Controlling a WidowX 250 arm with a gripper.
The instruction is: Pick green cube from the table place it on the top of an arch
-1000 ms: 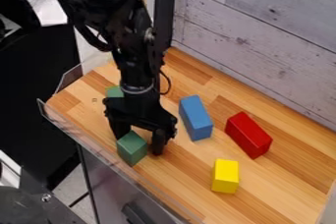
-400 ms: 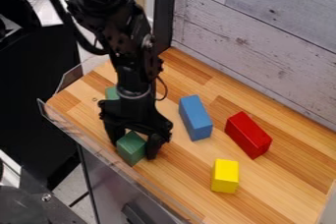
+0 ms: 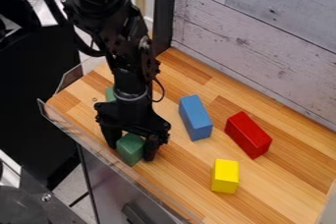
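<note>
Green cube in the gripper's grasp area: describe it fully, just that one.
The green cube is a plain, muted green block with a smooth look, perhaps painted wood. It sits on the wooden table, near the edge by the clear panel, one corner turned toward the camera. The gripper straddles it, a finger on each side, partly covering its sides. Whether the fingers press on it can't be told. No damage shows on its visible faces.

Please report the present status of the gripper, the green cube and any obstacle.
Gripper around green cube, grip unconfirmed. Cube at table's edge. Blue block off to one side.
</note>
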